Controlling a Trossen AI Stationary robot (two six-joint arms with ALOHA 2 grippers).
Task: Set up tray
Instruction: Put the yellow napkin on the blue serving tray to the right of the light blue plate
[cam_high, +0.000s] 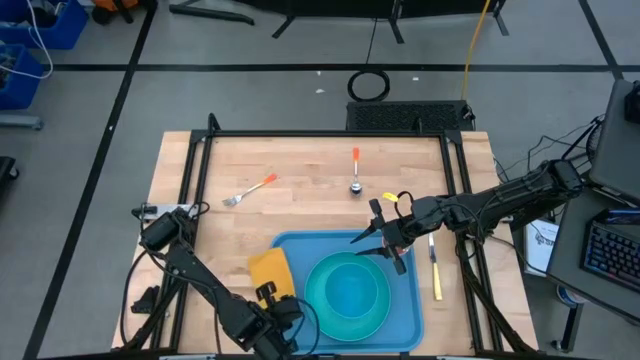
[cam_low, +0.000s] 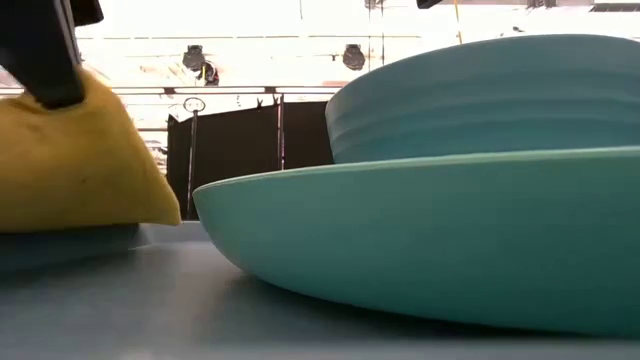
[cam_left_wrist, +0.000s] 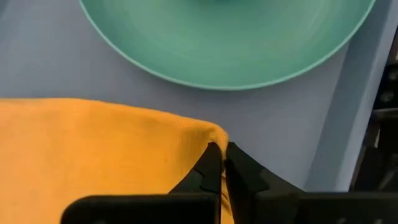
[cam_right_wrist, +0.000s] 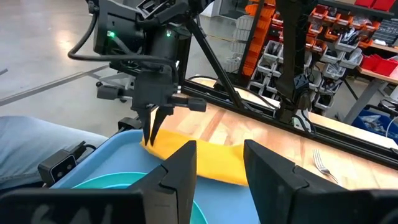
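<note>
1. The right hand (cam_right_wrist: 219, 163) fills the foreground, its two dark fingers (cam_right_wrist: 181, 165) standing apart with nothing between them.
2. Beyond them a yellow napkin (cam_right_wrist: 208, 160) lies on the blue tray (cam_right_wrist: 109, 154).
3. The left hand (cam_right_wrist: 152, 127) pinches a corner of the napkin.
4. A fork (cam_right_wrist: 323, 165) lies on the wooden tabletop (cam_right_wrist: 273, 134).

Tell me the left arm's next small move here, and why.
Probably open the left gripper and lift away. It is shut on a corner of the yellow napkin, which already lies on the blue tray beside the teal plate. The right gripper hovers open over the tray's far edge.
</note>
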